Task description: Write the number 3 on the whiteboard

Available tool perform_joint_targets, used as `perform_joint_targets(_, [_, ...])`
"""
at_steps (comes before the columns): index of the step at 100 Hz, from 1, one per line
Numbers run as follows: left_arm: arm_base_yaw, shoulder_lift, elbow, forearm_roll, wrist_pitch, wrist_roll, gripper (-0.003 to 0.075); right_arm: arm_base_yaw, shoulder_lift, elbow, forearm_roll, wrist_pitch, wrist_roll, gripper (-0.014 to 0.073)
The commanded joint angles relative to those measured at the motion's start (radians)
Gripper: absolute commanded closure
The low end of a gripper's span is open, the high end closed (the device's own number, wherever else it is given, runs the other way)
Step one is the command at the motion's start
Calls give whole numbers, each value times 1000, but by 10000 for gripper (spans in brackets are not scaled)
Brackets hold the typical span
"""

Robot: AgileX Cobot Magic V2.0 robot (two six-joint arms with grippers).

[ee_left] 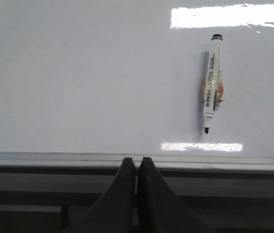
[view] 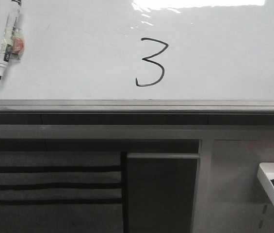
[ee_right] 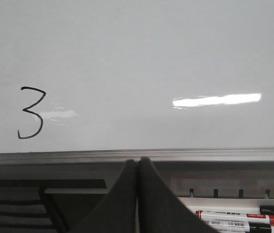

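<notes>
Both grippers sit low with nothing between them, left gripper (ee_left: 137,167) and right gripper (ee_right: 137,167) with fingers pressed together. Past the rail (view: 137,104), on the whiteboard (view: 233,58), the 3 (view: 152,63) looks complete near mid-board, and a marker (view: 9,41) clings far left; best keep the arms off the ink

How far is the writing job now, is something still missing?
Done: a complete black number 3 stands on the whiteboard. In hand: nothing; the left gripper and right gripper are both shut and empty, and the marker sits against the board, uncapped. Nothing seems left.
</notes>
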Motion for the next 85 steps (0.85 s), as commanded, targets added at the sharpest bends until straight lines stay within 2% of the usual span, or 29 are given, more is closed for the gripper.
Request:
perform_joint_targets(1, [2,-30,2,0,-81,-11,738,-21,-47,80,0,-184,0,668])
perform_joint_targets(22, [2,-30,2,0,-81,-11,738,-22,-116,266,0,-367,0,668])
perform_joint_targets(28, [2,-30,2,0,-79,-11,738,-22,-142,256,0,-313,0,668])
perform_joint_targets(43, [2,-30,2,0,-79,-11,738,-22,-142,261,0,-372,0,668])
perform_joint_targets(85, [2,-30,2,0,-78,-11,738,-22,-142,261,0,-368,0,668])
